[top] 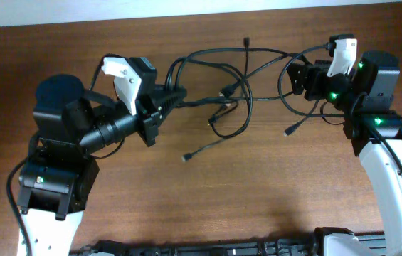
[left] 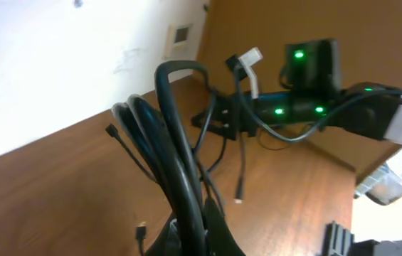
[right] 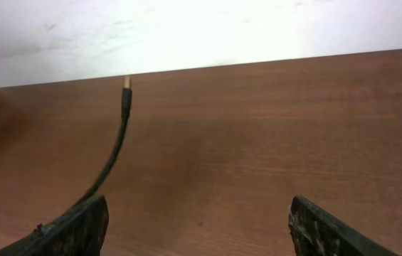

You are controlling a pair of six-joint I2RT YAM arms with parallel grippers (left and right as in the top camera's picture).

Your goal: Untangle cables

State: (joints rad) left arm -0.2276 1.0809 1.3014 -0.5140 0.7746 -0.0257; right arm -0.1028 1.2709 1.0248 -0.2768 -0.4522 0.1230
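**A:** The cables (top: pixel 227 91) sit bunched in loose, crossing loops near the far edge of the worktop (top: pixel 257 199), roughly midway between its left and right edges.

**B:** Our left gripper (top: pixel 174 95) is clamped on the bundle's left end. On the wrist view several strands (left: pixel 176 153) rise straight out of it.

**A:** Our right gripper (top: pixel 294 77) is at the bundle's right end, jaws spread wide with nothing between them. One plug end (right: pixel 127 84) stands up beside a finger (right: pixel 80 227).

**B:** So we'd anchor with the left and close the right on that single cord, not a whole loop. Then we'd draw it gently toward the right edge, easing off if the crossings look like cinching.
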